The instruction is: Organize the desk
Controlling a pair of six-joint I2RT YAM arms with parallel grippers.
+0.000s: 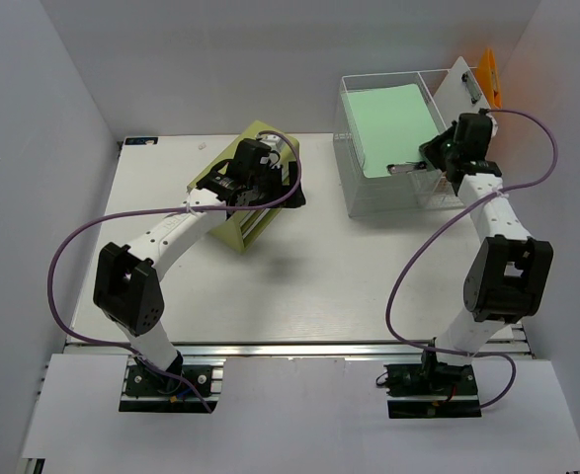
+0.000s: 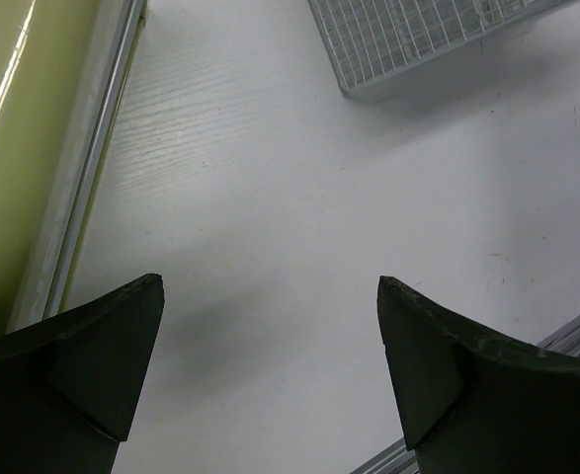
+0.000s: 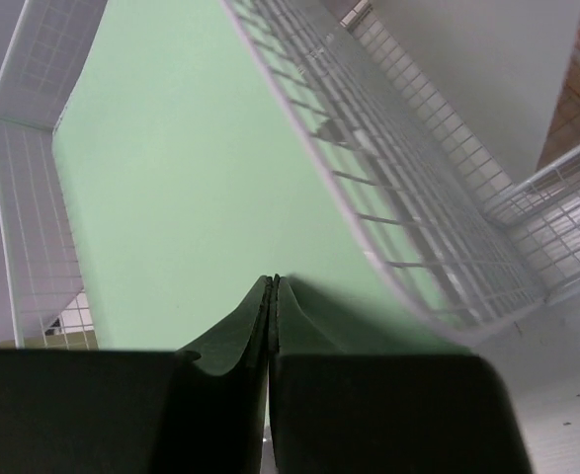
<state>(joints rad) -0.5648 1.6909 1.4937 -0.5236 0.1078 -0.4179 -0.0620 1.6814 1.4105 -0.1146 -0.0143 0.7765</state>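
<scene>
Desk [image 2: 299, 197] grain shows clearest from left wrist.

A plain pale grey back wall [image 1: 220, 59] meets a left wall [image 1: 23, 148] and a right wall [image 1: 571, 197], all bare and matte. Soft, even light leaves only faint shadows. A white panel [image 1: 299, 415] spans the near edge.

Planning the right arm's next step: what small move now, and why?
Probably open and draw back from the sheet, as it already lies flat in the tray. The right gripper is shut at the sheet's near edge, and the sheet's right side lies flat. Whether it pinches the sheet is unclear.
</scene>
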